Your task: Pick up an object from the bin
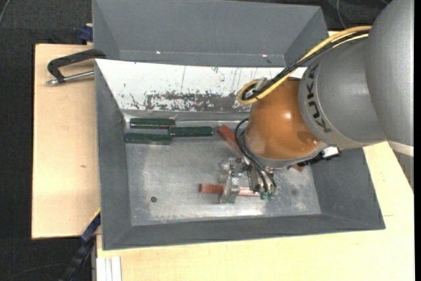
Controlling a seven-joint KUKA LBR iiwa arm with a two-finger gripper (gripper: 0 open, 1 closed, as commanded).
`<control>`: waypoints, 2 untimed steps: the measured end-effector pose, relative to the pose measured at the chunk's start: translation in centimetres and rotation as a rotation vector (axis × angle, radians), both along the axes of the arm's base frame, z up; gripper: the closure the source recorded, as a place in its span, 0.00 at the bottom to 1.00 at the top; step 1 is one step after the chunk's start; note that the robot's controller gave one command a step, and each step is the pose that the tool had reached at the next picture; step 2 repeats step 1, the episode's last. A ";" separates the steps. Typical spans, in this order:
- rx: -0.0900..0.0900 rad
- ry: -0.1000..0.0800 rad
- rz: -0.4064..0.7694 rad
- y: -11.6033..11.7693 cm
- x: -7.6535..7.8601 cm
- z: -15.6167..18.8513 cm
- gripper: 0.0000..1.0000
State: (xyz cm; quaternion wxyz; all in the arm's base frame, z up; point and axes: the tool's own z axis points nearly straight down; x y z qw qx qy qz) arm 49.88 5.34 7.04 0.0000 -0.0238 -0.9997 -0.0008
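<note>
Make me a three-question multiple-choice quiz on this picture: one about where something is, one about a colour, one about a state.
1. Where do the long dark green bars lie?
A) by the near wall
B) by the far wall, left half
C) in the near right corner

2. What colour is the flat strip beside the tool?
A) blue
B) yellow
C) reddish-brown

3. How does the tool stand?
A) lowered into the bin, close to its floor
B) raised well above the rim
C) parked off to one side

Answers:
1. B: the bars sit at the floor's far edge, toward the left.
2. C: the strip shows reddish-brown against the grey floor.
3. A: the tool is down by the floor, at the strip.
</note>
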 end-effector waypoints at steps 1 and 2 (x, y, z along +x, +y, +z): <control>0.001 -0.015 0.011 -0.1 2.4 13.3 1.00; 0.001 -0.015 0.011 -0.1 2.4 13.3 1.00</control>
